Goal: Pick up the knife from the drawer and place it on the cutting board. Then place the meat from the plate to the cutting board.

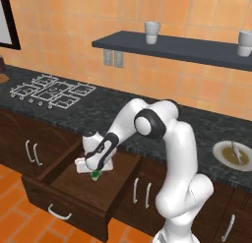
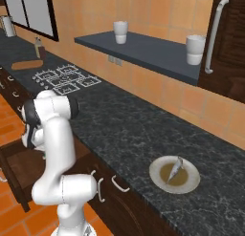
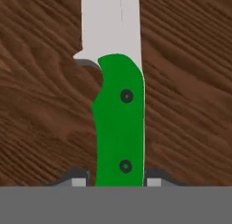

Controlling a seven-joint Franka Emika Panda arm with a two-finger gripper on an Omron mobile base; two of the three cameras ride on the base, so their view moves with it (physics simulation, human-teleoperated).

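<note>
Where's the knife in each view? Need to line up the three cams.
Left base view: knife, a green speck under the end effector, inside the open drawer, lower left of centre.
Right base view: knife, a bit of green handle just beside the arm, in the open drawer.
Hand view: knife fills the centre, green handle low, blade up, on the drawer floor.
Shared landmark: the drawer.

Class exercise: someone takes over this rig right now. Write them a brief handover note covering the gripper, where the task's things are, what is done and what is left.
Gripper: down in the open drawer, fingertips against both sides of the knife handle; knife lies flat on the drawer floor, not lifted.
Meat: on the plate, on the counter to the arm's right.
Cutting board: far along the counter, past the stove.
Done: drawer open, knife reached.
Left: lift knife, set it on the board, then move the meat there.
</note>
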